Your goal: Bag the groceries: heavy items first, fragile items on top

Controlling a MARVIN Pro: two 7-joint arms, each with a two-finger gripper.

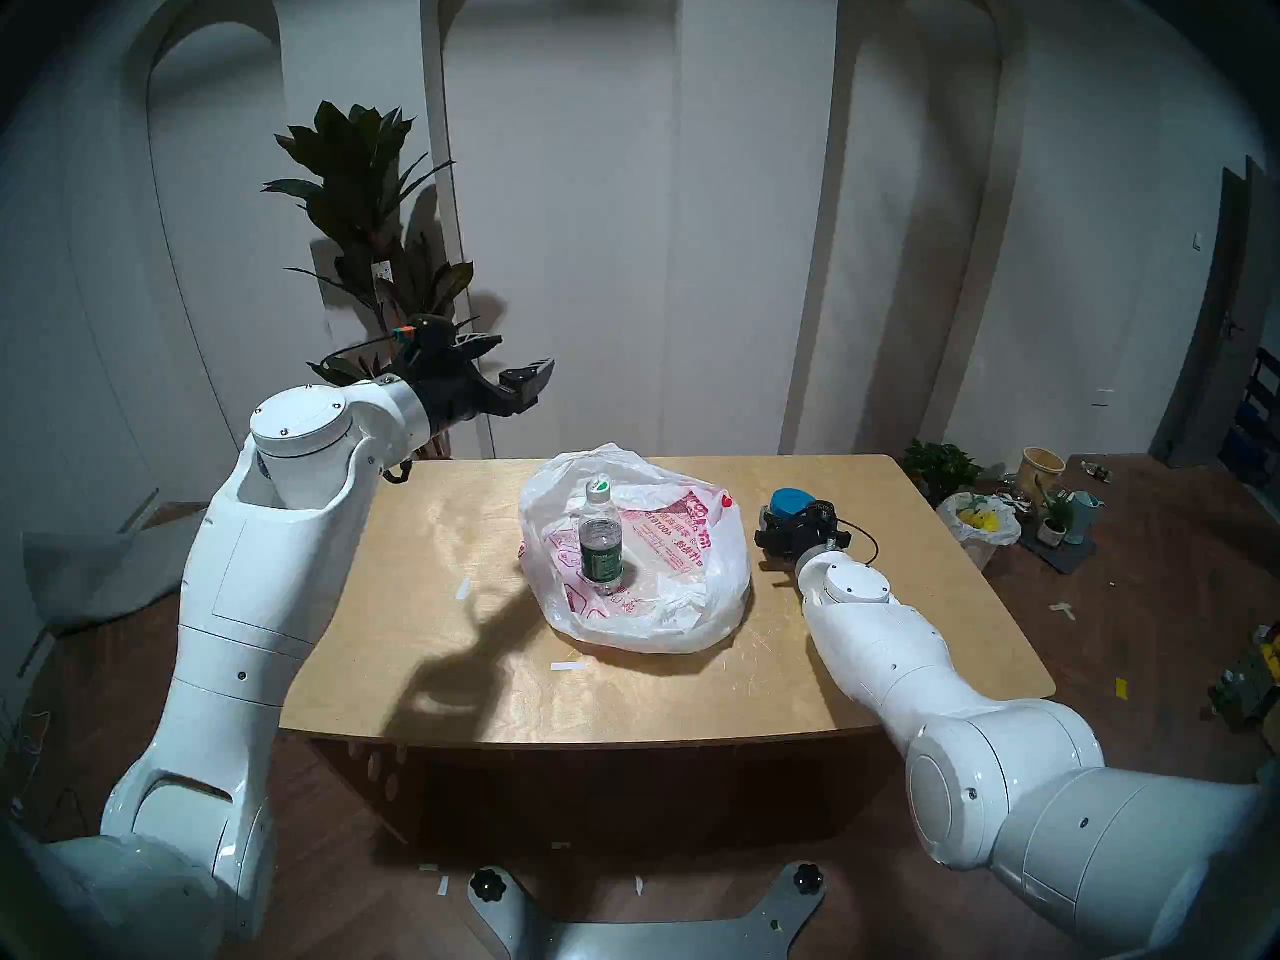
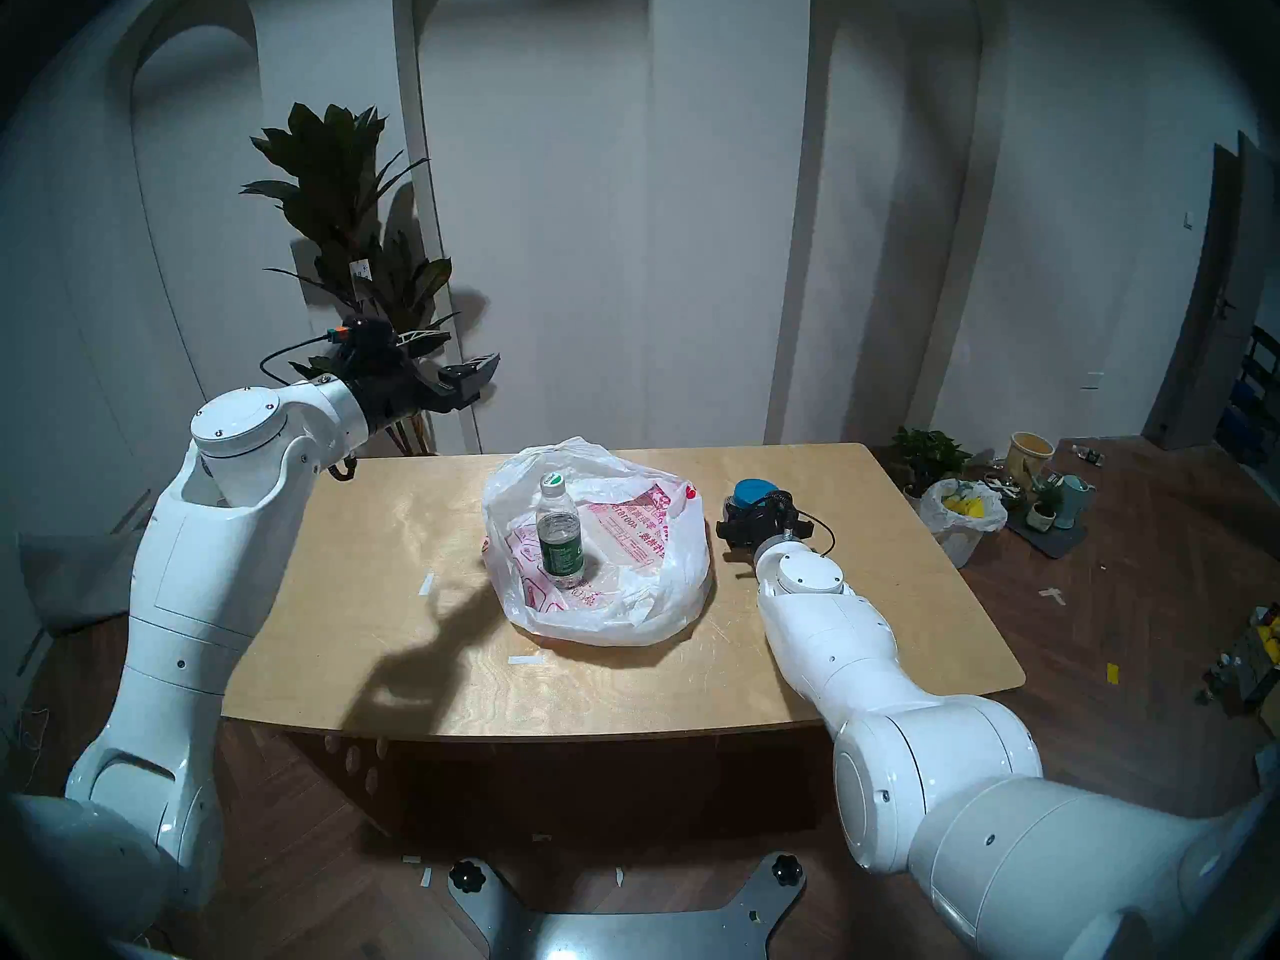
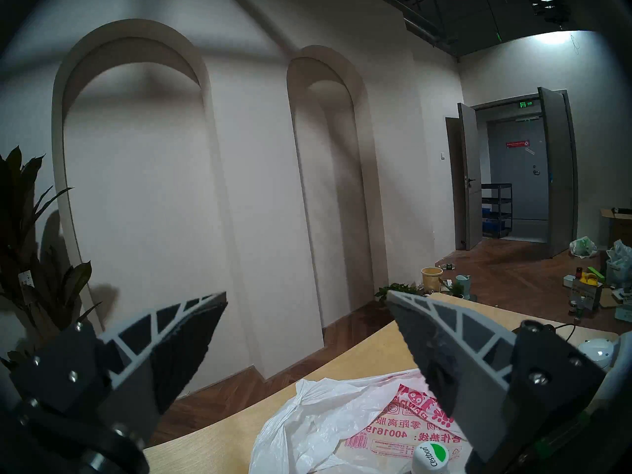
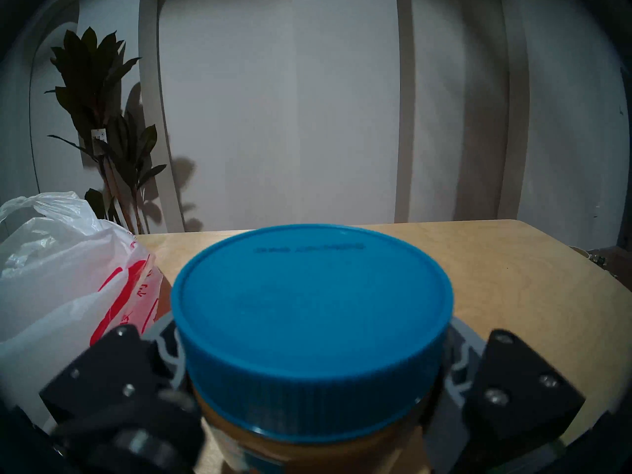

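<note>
The white plastic bag (image 1: 682, 595) with red print lies open in the middle of the wooden table (image 1: 429, 591). The clear water bottle (image 1: 600, 543) with a green label stands upright in the bag's open mouth; its cap shows in the left wrist view (image 3: 430, 458). My left gripper (image 1: 516, 359) is open and empty, raised high above the table's far left corner. The tan jar with a blue lid (image 1: 792, 503) stands on the table just right of the bag. My right gripper (image 1: 783, 526) is shut on the jar (image 4: 311, 299), one finger on each side below the lid.
A tall potted plant (image 1: 367, 196) stands behind the table's far left corner. On the floor at the right are a small white bag with yellow lumps (image 1: 980, 522), pots and clutter. Bits of white tape (image 1: 566, 665) lie on the table.
</note>
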